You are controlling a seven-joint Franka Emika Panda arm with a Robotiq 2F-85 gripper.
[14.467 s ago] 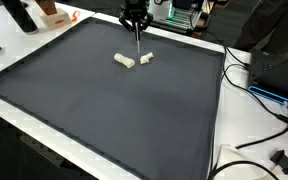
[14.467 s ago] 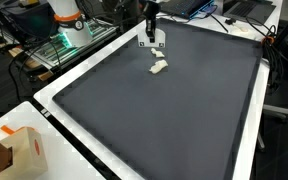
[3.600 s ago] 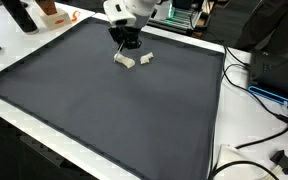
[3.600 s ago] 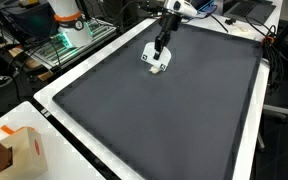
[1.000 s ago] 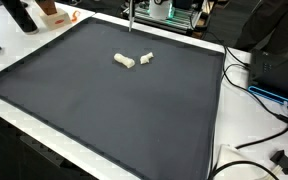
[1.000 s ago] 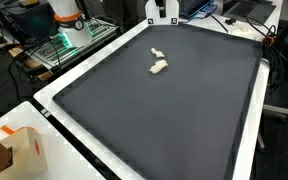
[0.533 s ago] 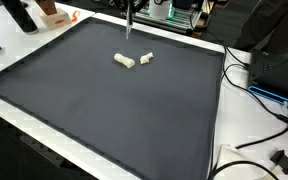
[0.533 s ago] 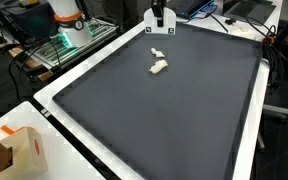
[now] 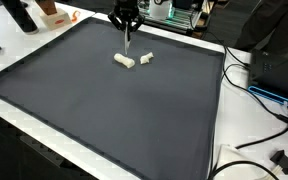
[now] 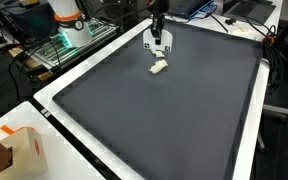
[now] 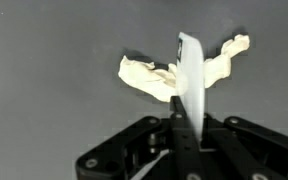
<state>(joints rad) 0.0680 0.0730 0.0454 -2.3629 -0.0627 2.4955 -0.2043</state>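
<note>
Below the end effector (image 9: 125, 20): a broader scrap (image 11: 147, 77) and a thinner scrap (image 11: 227, 55), both crumpled and white, lie on the dark mat (image 9: 134, 115), close together.
Hold: the fingers are pressed in on a broad, flat white plate (image 11: 191, 80), which hangs straight down from between them.
Plate tip: in the wrist view it crosses the gap between the two scraps; I cannot tell whether it touches either one.
Step in hand: judged to be lining the tip up over the scraps, with no sure contact yet.
Next move calls for: a slow, straight descent with the tip kept over the broader scrap, since such light bits would likely skid.
Textures: the scraps look soft, wrinkled and tissue-like; the plate is smooth and rigid; the mat is matte and flat, edged by the pale tabletop (image 9: 226, 120).
</note>
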